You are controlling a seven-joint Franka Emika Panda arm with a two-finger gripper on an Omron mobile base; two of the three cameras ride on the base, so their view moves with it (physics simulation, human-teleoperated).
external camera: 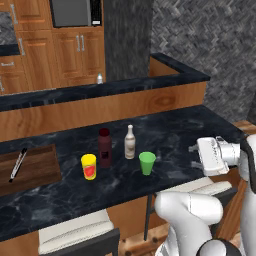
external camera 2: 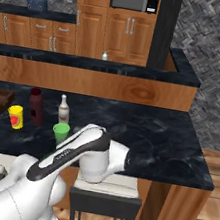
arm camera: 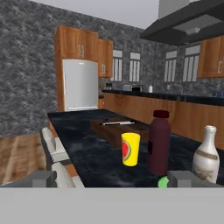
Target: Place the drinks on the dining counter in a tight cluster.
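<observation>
Two bottles stand on the dining counter (external camera: 190, 127): the maroon bottle (external camera: 104, 147) is just left of the tan bottle (external camera: 130, 143), with a yellow cup (external camera: 89, 166) and green cup (external camera: 147, 163) in front. The gripper (arm camera: 111, 178) hovers off to their right, jaws wide apart, holding nothing. The clear bottle (external camera: 99, 78) sits behind, beyond the riser.

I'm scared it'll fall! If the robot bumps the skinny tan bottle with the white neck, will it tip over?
Probably, yes. The tan bottle is tall and slim on a small base, so a high nudge could topple it. Its round body might then roll across the dining counter.
</observation>
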